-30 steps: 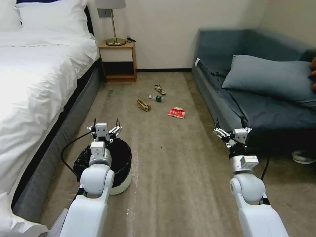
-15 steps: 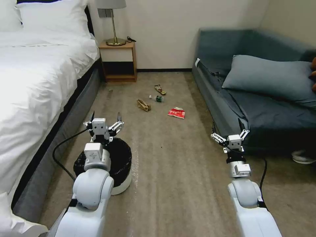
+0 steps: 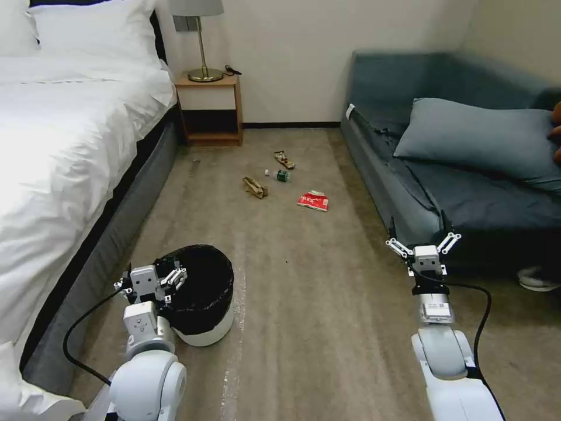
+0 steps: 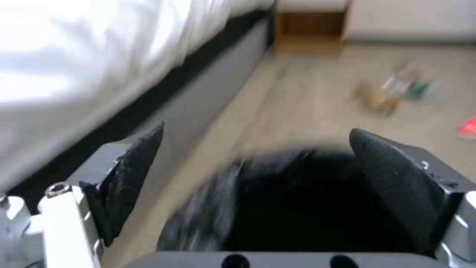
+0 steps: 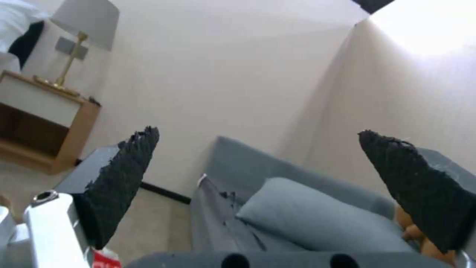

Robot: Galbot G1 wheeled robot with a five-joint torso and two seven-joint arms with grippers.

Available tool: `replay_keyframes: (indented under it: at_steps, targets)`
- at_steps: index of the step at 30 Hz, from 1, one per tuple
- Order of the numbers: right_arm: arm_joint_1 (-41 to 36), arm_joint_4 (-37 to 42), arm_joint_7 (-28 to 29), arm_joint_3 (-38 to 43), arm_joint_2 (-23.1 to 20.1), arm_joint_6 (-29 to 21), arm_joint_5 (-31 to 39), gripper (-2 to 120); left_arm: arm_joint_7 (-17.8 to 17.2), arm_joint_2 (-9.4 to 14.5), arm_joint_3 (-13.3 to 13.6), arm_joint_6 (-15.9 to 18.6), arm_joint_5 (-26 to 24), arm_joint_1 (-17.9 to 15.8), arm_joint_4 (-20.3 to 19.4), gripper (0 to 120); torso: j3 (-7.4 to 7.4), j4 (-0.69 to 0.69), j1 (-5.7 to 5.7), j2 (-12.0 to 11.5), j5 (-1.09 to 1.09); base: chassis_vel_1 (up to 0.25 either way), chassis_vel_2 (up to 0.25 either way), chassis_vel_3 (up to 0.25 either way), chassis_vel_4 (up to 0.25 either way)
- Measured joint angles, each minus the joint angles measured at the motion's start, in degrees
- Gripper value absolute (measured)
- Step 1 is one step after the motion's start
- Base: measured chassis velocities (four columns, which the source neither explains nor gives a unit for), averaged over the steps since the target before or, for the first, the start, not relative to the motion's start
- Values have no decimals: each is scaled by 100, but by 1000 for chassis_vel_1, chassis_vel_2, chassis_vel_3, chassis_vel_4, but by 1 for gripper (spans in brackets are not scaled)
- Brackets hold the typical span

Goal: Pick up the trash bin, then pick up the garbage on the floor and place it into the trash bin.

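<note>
Left pincer (image 3: 151,277) hangs low at the bed-side rim of the trash bin (image 3: 201,295), fingers spread, holding nothing; in its wrist view the bin's black bag sits between the two pads. Bin stands on the floor (image 3: 304,292) beside the bed (image 3: 52,152). Right pincer (image 3: 423,241) held up in front of the sofa (image 3: 467,175), spread, empty. Garbage on the floor farther ahead: red-white packet (image 3: 313,200), brown paper bag (image 3: 255,186), small bottle (image 3: 279,174), wrapper (image 3: 284,159).
</note>
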Motion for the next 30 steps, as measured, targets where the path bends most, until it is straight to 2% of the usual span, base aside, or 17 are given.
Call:
replay_keyframes:
  at_steps: [1, 2, 14, 16, 19, 23, 30]
  targets:
    - [-44, 9, 11, 6, -1, -9, 12, 100, -126, -8, -127, 45, -233, -51, 282, 100, 1, 1, 0, 0, -6, 0, 0, 0, 0]
    - [-75, 29, 13, 9, -1, -16, 16, 100, -158, -9, -164, 57, -317, -78, 377, 100, 0, 0, 0, 0, -2, 0, 0, 0, 0]
    - [-247, 146, -14, -15, 68, -24, -26, 100, -257, -21, -231, 79, -529, -135, 513, 100, 0, 1, 0, 0, 0, 0, 0, 0, 0]
    - [-301, 187, -19, -19, 97, -13, -29, 100, -563, -47, -409, 154, -1108, -337, 806, 100, 0, 2, 0, 0, -2, 0, 0, 0, 0]
    - [-349, 212, -25, -20, 124, 12, -40, 100, -766, -44, -456, 216, -1354, -495, 990, 100, 0, 0, 0, 0, -1, 0, 0, 0, 0]
    - [-394, 225, -32, -20, 156, 61, -63, 100, -855, -55, -447, 266, -1477, -589, 1059, 100, 0, 0, 0, 0, -2, 0, 0, 0, 0]
    - [-492, 263, -125, -35, 198, 216, -114, 100, -1036, -71, -289, 704, -1896, -896, 1146, 100, 0, 1, 0, 0, -1, 0, 0, 0, 0]
